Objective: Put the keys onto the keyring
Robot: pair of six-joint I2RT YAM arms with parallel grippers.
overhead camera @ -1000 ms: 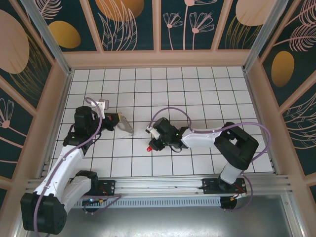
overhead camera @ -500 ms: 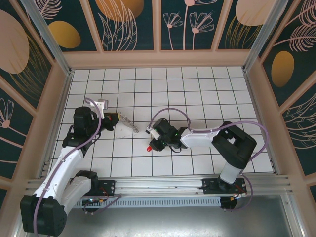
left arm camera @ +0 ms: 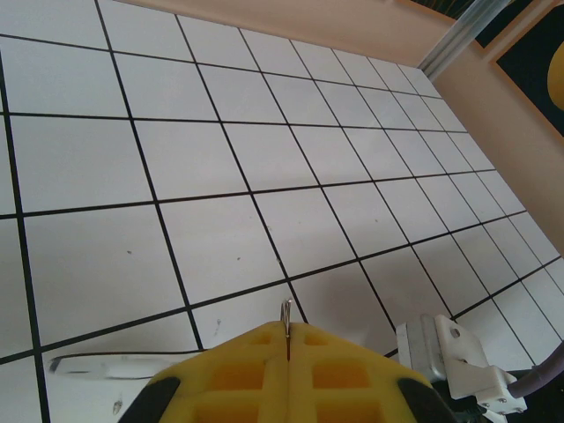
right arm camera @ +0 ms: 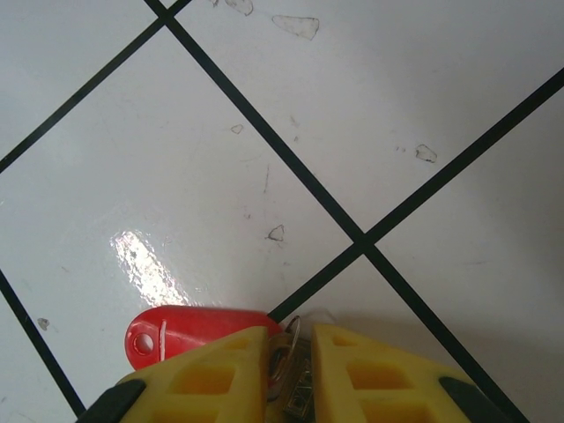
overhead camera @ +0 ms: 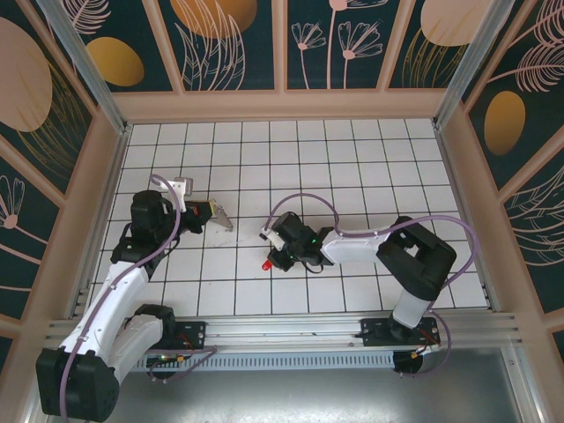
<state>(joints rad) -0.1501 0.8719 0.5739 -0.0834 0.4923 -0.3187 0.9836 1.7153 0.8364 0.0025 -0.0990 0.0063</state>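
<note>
Open white tiles of the desk [overhead camera: 370, 159] run on every side of the one key [overhead camera: 266, 264], the beige walls [overhead camera: 282, 106] well apart from it. That key (bright red head, thin silver part) lies flat on a tile, its silver part between the right fingers [right arm camera: 370, 379], which stand close on both sides; whether they pinch it cannot be told. Left of and beyond the key, the left fingers [left arm camera: 238, 374] are clenched on the thin metal wire of the one beige keyring [overhead camera: 221, 217].
</note>
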